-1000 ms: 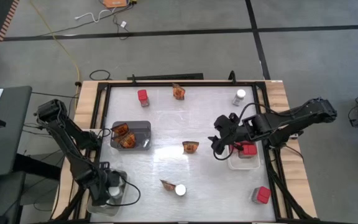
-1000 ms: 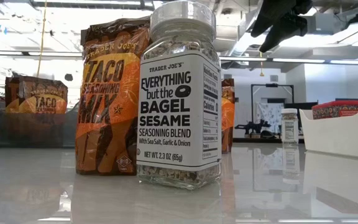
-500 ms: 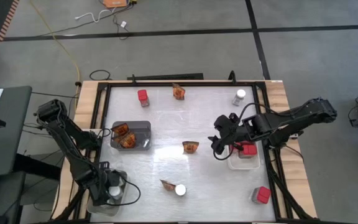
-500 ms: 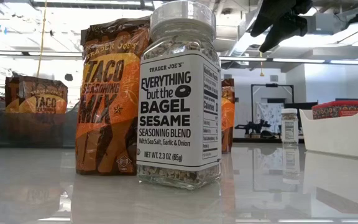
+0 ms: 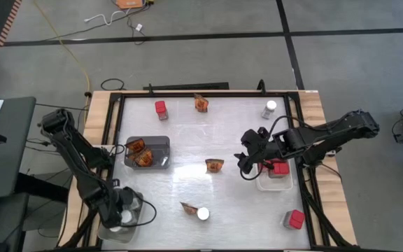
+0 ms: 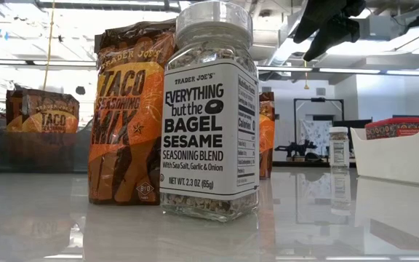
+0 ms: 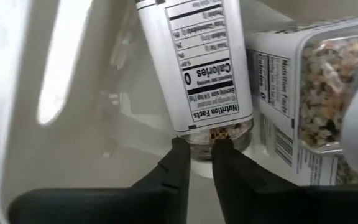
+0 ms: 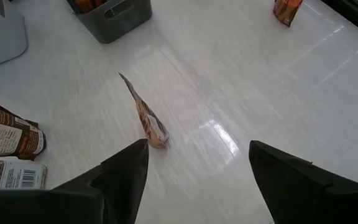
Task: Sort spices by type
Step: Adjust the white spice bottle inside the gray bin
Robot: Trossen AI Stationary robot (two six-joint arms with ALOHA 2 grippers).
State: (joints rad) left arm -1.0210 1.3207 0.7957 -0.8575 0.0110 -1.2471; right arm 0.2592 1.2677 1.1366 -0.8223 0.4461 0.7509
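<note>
My left gripper [image 5: 117, 213] points down into the clear tray [image 5: 121, 236] at the near left. Its fingers [image 7: 201, 155] are shut to a thin gap with nothing between them, right at the neck of a white-lidded jar [image 7: 194, 62]; a second jar [image 7: 309, 93] lies beside it. My right gripper [image 5: 247, 164] hangs open above the table, right of a lone packet [image 5: 215, 165]. Other jars [image 5: 270, 108] [image 5: 203, 213], red boxes [image 5: 161, 108] [image 5: 296, 219] and packets [image 5: 201, 103] [image 5: 187, 207] stand loose on the table. My left gripper's fingertips [image 7: 180, 152] come from above and stand right at the jar's glass neck inside the clear tray. Whether they touch it, I cannot tell.
A grey tray [image 5: 162, 145] at the left holds two packets [image 5: 140, 152]. A white tray [image 5: 275, 185] under the right arm holds a red box [image 5: 280, 168]. Free tabletop lies between the trays. A dark frame runs round the table.
My left gripper has rolled a little about its own line over the clear tray, and the arm behind it has shifted slightly. The right arm and the loose spices have kept still.
</note>
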